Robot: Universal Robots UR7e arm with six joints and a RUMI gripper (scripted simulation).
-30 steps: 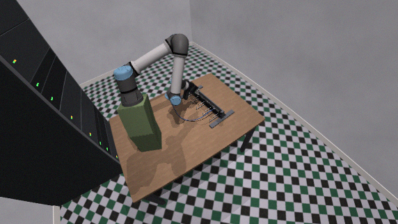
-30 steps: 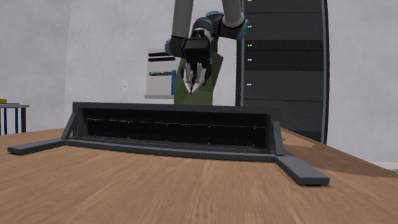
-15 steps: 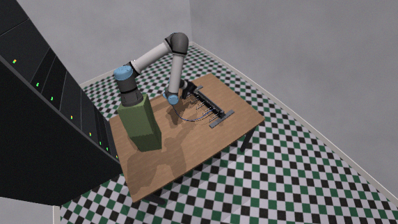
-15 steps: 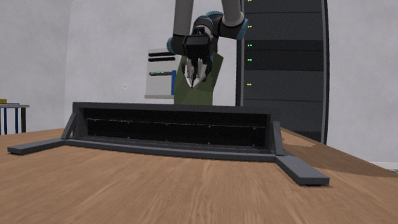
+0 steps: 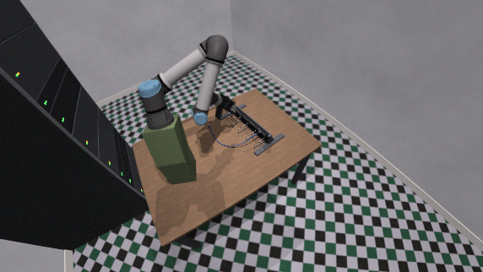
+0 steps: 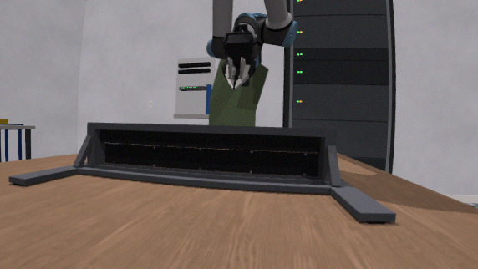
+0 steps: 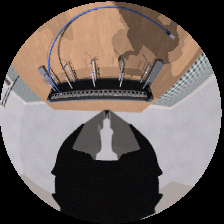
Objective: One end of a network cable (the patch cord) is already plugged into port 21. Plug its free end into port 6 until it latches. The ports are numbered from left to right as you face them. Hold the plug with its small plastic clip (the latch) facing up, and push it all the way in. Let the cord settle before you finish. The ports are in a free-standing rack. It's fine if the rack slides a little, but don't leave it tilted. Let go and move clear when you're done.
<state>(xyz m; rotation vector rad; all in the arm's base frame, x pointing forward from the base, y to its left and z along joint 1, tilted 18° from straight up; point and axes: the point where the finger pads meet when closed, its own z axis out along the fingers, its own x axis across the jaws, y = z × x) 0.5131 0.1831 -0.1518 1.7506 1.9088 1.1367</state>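
Green, black and white checks cover the floor [image 5: 359,203] [image 7: 187,85] in the top view, around a brown wood-grained table [image 5: 236,177] [image 6: 209,234] [image 7: 95,25] beside a tall black cabinet [image 5: 55,169] [image 6: 340,100] with small lights. On the table, a green block-shaped pedestal [image 5: 169,156] [image 6: 234,113] carries the grey, blue-capped arm [image 5: 208,84] [image 6: 276,33], which reaches toward the long, dark free-standing rack [image 5: 253,122] [image 6: 209,128] [image 7: 100,84]. A thin blue network cable [image 5: 231,146] [image 7: 111,7] curves over the tabletop between the rack and the arm's lower blue joint. From the exterior, the rack shows its open back and stands upright on two flat grey feet; beyond and above it, the black gripper [image 5: 232,108] [image 6: 235,88] [image 7: 106,110] points its pale fingers downward, tips together. Through the wrist camera, the jaws are clenched on nothing. One end of the cable meets the rack near its left end in that picture, while the small free plug [image 7: 171,35] lies on the table near a shadow, well apart from the fingers and the row of ports. Its latch is too small to make out.

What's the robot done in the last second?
The gripper has risen, and the arm's blue wrist joint has shifted left in the top view. Nothing was visibly picked up or released; the fingers are shut. The rack stayed put.
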